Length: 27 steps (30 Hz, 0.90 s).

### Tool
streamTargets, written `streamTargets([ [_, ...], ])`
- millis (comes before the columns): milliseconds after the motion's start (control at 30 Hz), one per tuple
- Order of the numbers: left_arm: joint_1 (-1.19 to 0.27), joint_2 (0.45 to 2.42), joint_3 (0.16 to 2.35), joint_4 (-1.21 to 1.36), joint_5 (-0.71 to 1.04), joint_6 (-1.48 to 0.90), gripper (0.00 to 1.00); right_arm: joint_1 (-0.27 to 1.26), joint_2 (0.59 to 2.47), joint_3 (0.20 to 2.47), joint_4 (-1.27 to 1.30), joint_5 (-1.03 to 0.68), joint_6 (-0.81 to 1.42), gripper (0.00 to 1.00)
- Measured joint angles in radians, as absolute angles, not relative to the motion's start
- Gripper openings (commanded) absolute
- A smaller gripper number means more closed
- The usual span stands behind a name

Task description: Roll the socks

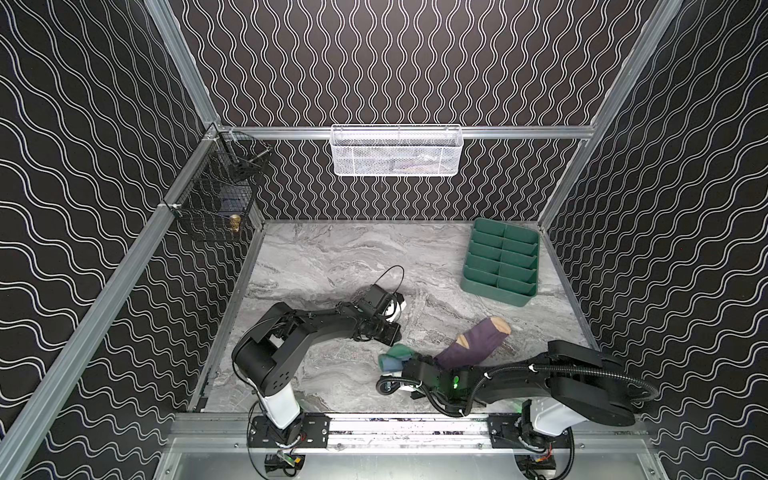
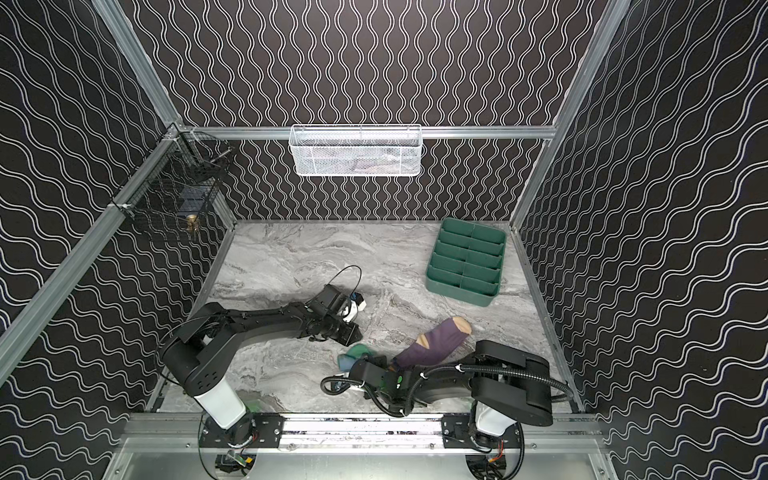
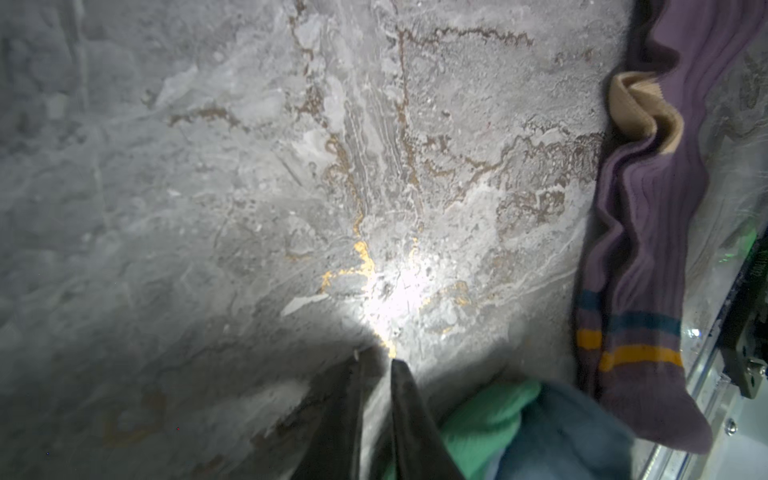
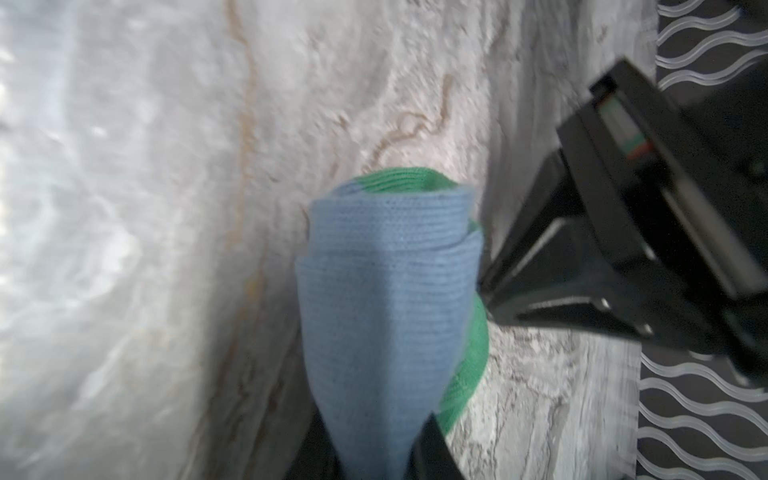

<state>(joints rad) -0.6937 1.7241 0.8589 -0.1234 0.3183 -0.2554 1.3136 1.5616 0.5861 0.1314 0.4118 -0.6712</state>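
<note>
The light blue sock [image 1: 395, 358] [image 2: 352, 358] with green toe is rolled into a bundle near the table's front middle. My right gripper [image 1: 402, 365] [image 2: 360, 366] is shut on this roll, and in the right wrist view the blue fabric [image 4: 386, 311] fills the space between its fingers [image 4: 432, 449]. The purple sock [image 1: 473, 343] [image 2: 432, 345] [image 3: 648, 249] with tan toe and heel lies flat, slanting back to the right, its cuff end under my right arm. My left gripper [image 1: 395, 337] [image 2: 353, 336] [image 3: 382, 358] hovers just behind the roll, jaws nearly together and empty.
A green divided tray [image 1: 500, 262] [image 2: 467, 262] sits at the back right of the marble table [image 1: 332, 266]. A white mesh basket [image 1: 397, 149] hangs on the back wall. A black wire basket [image 1: 216, 195] hangs on the left wall.
</note>
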Motion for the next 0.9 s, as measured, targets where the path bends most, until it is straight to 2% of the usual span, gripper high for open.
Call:
streamTargets([
  [233,-0.694,1.711,0.858,-0.143,0.304,-0.253,0.19,1.288,1.660,0.711,0.067,0.363,-0.661,0.00],
  [400,-0.675,1.628,0.889,-0.237,0.270,-0.227,0.23,1.266,1.695,0.766,0.021,0.339,-0.615,0.00],
  [533,-0.632,1.485,0.966,-0.314,0.205,-0.173,0.30,1.234,1.681,0.797,-0.045,0.269,-0.593,0.00],
  [800,-0.538,1.085,1.092,-0.476,-0.109,0.038,0.43,1.119,1.675,0.888,-0.266,0.011,-0.557,0.00],
  [900,-0.537,0.971,1.127,-0.524,-0.107,0.159,0.48,1.064,1.733,0.958,-0.350,-0.097,-0.537,0.00],
])
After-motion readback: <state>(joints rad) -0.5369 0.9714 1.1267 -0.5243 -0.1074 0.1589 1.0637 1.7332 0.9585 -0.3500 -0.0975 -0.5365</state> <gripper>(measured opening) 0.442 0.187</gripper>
